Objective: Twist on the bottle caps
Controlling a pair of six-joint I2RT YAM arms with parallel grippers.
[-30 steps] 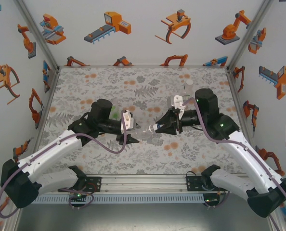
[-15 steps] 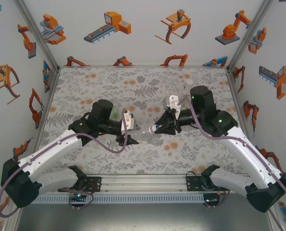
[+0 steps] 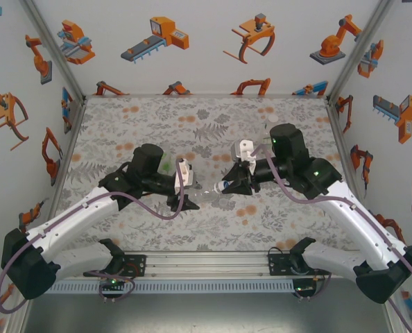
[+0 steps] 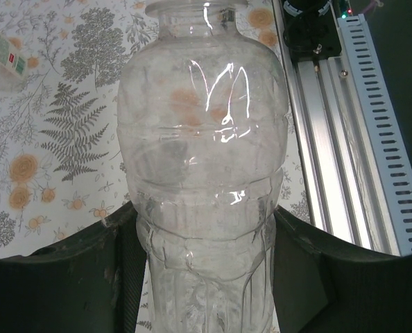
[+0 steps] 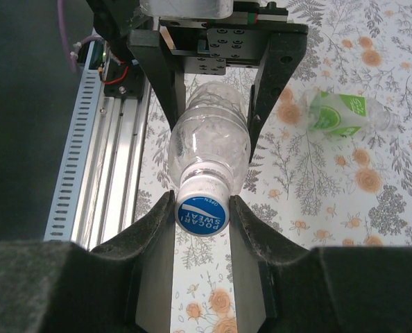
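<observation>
A plain clear bottle [image 3: 203, 196] hangs level above the table between both arms. My left gripper [image 4: 204, 232] is shut on its lower body, and the black fingers [image 4: 112, 267] press both sides. The bottle's neck points at my right gripper [image 5: 202, 214], which is shut on the blue cap [image 5: 202, 215] sitting on the neck. In the top view the blue cap [image 3: 220, 187] shows at the right gripper's [image 3: 225, 186] tips. A green-label bottle [image 5: 338, 114] lies on the table behind the left arm, also the green-label bottle [image 3: 166, 165] in the top view.
A white-labelled bottle [image 4: 1, 59] lies on the patterned table [image 3: 157, 118] farther back. The aluminium rail [image 3: 206, 263] with the arm bases runs along the near edge. Printed walls close in the left, right and back.
The right arm's wrist and elbow have shifted a little to the left and back, its gripper staying on the cap. The left arm and the bottle have held still.
</observation>
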